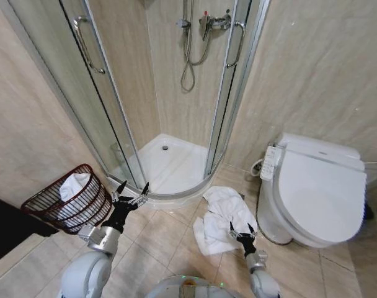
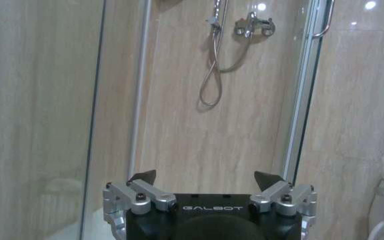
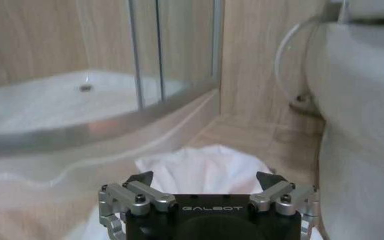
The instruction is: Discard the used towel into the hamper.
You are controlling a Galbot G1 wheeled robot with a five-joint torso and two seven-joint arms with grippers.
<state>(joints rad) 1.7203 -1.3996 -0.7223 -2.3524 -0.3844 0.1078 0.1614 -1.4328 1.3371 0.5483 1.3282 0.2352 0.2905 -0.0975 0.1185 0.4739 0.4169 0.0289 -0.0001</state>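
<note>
Nearest the head camera, both arms reach forward over the tiled floor (image 1: 157, 239). On the right, the right gripper (image 1: 242, 228) hangs low over the white towel (image 1: 222, 214), which lies crumpled on the floor between the shower tray (image 1: 170, 164) and the toilet (image 1: 315, 186); its 2 fingers are spread apart with nothing between them, and the right wrist view shows the same open jaws above the towel's folds (image 3: 202, 170), with the curved shower threshold beyond and the toilet's side close by. Whether the fingertips touch the cloth cannot be told. On the left, the left gripper (image 1: 131, 194) is raised just in front of the shower's glass door (image 1: 108, 93), fingers also parted and empty; its wrist view (image 2: 205, 176) looks up at the shower hose (image 2: 215, 65) and mixer tap on the beige wall. Just beside that gripper, to its left, stands the hamper (image 1: 70, 198), a dark reddish-brown wire basket set against the wall, tilted slightly, with a white cloth (image 1: 74, 185) already lying inside it.
</note>
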